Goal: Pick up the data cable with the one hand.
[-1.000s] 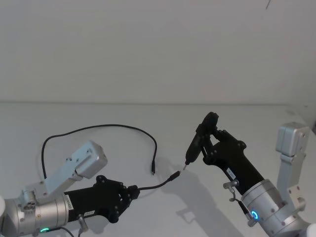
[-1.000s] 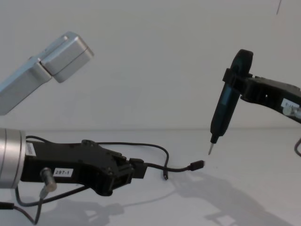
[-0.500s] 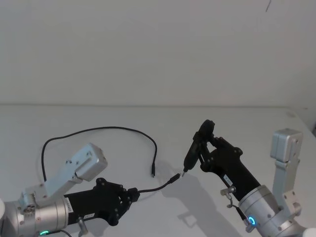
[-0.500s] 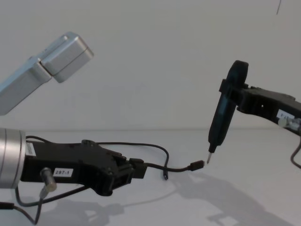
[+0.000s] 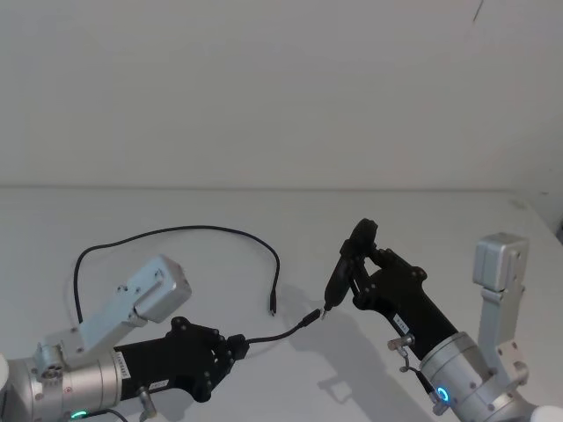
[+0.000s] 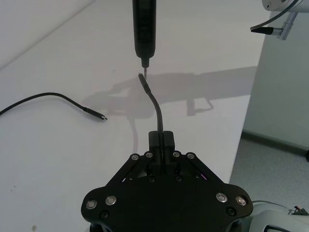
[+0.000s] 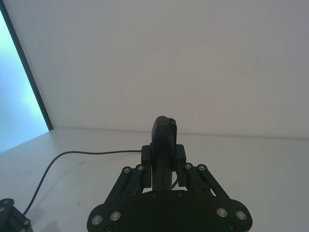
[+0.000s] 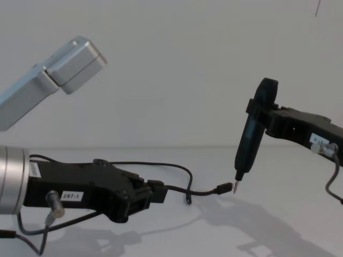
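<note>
Cable (light, limp, thin) is drooping forward from the left gripper, whose jaws are clamping it near the plug, the best hold point.

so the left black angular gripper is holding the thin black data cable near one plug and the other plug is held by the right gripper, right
Not quite. The left black angular gripper does grip the thin black data cable near one plug, but the head view shows the other plug lying loose on the white table. The right gripper holds a slim black pen-like tool.
</note>
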`<action>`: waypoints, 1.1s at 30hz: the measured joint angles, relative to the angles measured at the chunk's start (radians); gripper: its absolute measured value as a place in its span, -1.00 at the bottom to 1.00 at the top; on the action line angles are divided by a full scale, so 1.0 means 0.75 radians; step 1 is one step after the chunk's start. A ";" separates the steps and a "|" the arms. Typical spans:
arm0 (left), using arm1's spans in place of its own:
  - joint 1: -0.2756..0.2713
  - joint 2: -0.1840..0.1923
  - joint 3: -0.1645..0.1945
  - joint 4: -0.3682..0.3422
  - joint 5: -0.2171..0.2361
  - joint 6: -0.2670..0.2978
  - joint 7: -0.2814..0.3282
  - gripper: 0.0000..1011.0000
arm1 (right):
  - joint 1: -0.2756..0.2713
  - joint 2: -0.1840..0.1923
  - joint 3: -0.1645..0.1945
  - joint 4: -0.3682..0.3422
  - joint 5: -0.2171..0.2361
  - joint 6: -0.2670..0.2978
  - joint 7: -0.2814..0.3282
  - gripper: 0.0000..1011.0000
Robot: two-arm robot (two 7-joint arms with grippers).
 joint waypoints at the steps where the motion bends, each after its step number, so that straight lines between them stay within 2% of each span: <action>1: 0.000 0.000 0.000 0.000 0.000 0.000 0.000 -0.92 | 0.001 -0.001 0.000 0.003 -0.001 -0.001 0.000 -0.45; 22: 0.000 0.000 0.000 0.000 0.000 0.000 0.000 -0.92 | 0.033 -0.033 0.019 0.063 -0.009 -0.020 -0.004 -0.45; 33: 0.000 0.000 0.000 0.000 0.000 0.000 0.000 -0.92 | 0.038 -0.048 0.014 0.058 0.011 0.009 -0.017 -0.45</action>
